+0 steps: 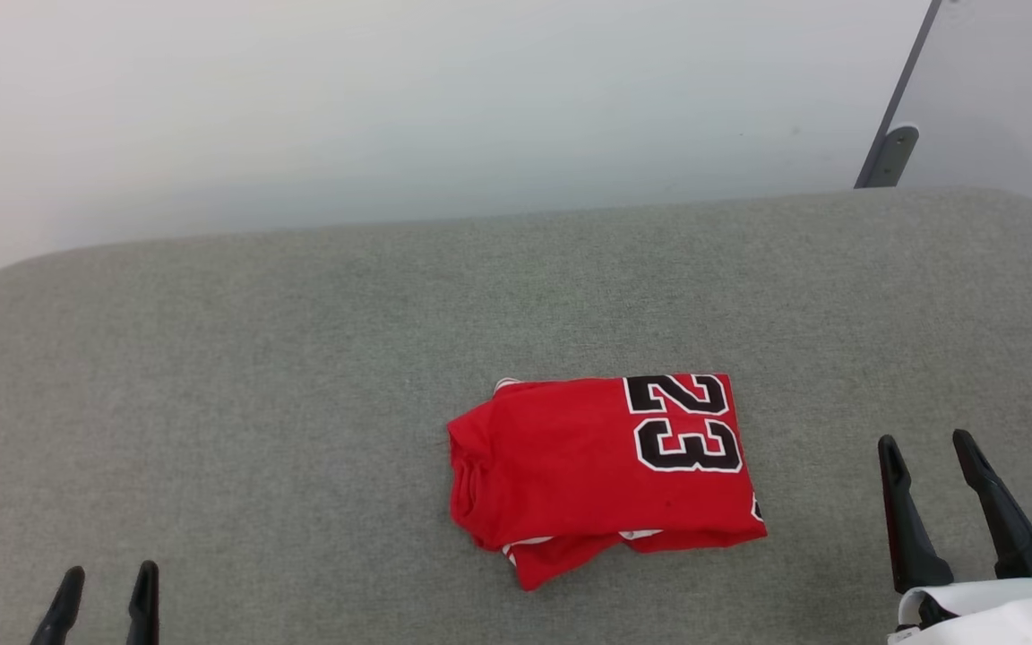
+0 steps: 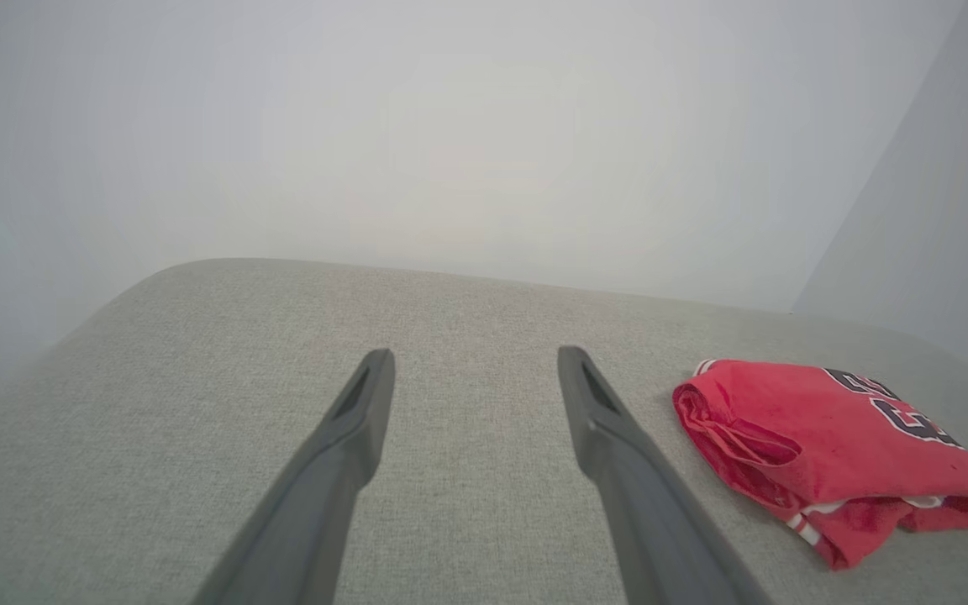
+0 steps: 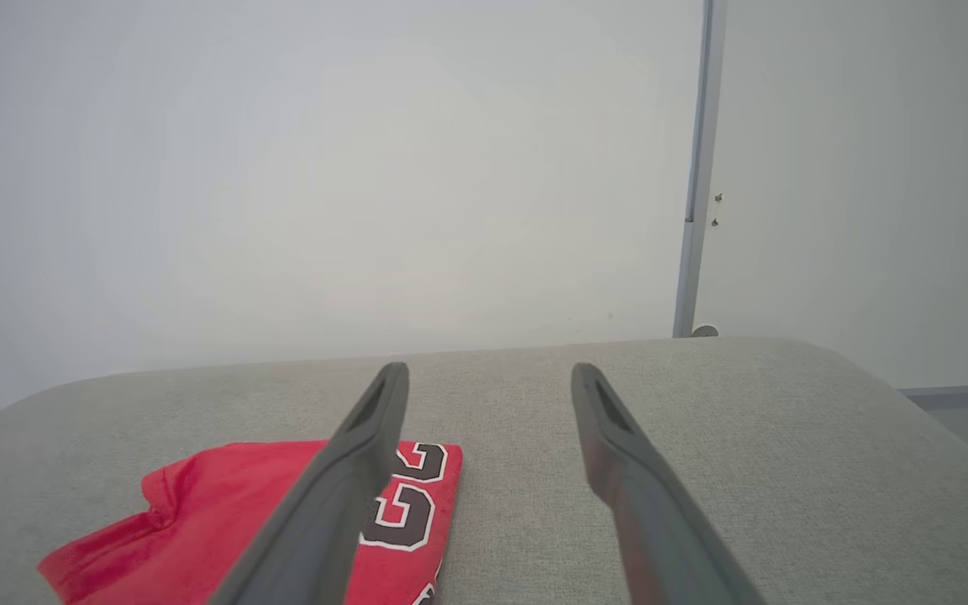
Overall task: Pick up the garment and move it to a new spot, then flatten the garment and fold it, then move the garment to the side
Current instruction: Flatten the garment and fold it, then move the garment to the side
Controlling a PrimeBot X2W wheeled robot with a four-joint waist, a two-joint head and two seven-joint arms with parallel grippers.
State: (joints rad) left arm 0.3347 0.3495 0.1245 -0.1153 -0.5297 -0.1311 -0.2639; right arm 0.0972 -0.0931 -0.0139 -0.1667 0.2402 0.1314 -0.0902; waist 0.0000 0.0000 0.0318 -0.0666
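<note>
The garment (image 1: 601, 470) is a red jersey folded into a compact bundle, with a black, white-outlined "23" on top and red-white striped trim peeking out at its near edge. It lies on a grey fabric surface (image 1: 301, 358), right of centre. My left gripper (image 1: 106, 582) is open at the lower left, far from the garment (image 2: 828, 449), which lies to the right of its fingers. My right gripper (image 1: 926, 446) is open at the lower right, just right of the garment (image 3: 215, 521). Nothing sits between either pair of fingers.
The grey padded surface has rounded far corners and ends at a pale wall (image 1: 391, 107). A grey metal post with a bracket (image 1: 888, 152) stands behind the far right corner.
</note>
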